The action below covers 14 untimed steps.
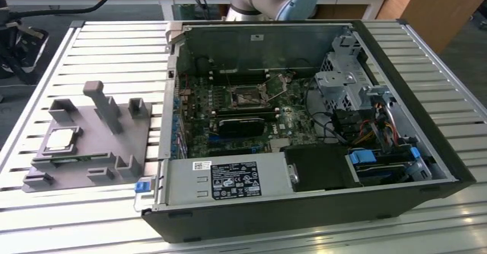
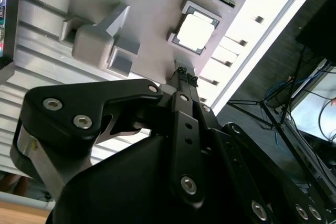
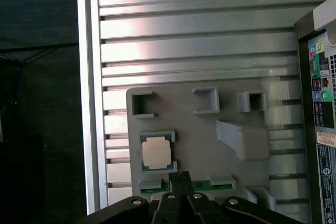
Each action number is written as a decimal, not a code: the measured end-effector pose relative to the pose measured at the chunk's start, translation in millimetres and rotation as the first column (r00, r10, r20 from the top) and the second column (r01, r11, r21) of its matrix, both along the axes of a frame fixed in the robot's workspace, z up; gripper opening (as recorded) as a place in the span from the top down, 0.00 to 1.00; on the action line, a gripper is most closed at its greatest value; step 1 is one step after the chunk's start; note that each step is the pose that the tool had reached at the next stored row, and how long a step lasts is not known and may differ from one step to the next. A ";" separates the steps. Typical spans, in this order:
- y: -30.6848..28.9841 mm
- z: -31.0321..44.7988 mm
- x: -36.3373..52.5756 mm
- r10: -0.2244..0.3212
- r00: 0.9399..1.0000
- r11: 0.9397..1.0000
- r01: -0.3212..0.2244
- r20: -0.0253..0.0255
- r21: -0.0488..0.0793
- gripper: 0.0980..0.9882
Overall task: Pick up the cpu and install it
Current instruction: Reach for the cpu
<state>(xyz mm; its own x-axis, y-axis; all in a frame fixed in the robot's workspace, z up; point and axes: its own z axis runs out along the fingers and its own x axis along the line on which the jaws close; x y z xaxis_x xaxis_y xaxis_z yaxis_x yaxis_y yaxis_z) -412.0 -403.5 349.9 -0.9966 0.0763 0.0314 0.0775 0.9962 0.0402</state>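
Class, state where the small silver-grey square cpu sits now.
The cpu lies in a recess of the grey fixture, at the exterior view's left of the open black computer case.

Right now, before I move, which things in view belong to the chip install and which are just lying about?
For the job: chip, sitting in the grey holder; socket on the board inside the open computer case; end effector, near the chip, holding nothing.
Lying about: black cooler block; power supply; drive cage; cables.
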 end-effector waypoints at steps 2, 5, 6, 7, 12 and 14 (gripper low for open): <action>0.0 -0.6 -5.9 0.000 1.000 1.000 0.000 0.000 0.000 0.99; 0.0 -1.0 -13.0 0.000 1.000 1.000 0.000 0.000 0.000 0.99; 0.0 -1.1 -15.2 0.000 1.000 1.000 0.000 0.000 0.000 0.99; 0.0 -1.3 -17.3 0.000 1.000 1.000 0.000 0.000 0.000 0.99; 0.0 -2.1 -27.0 0.000 1.000 1.000 0.000 0.000 0.000 0.99; 0.0 -2.4 -29.3 0.000 1.000 1.000 0.000 -0.001 0.000 0.99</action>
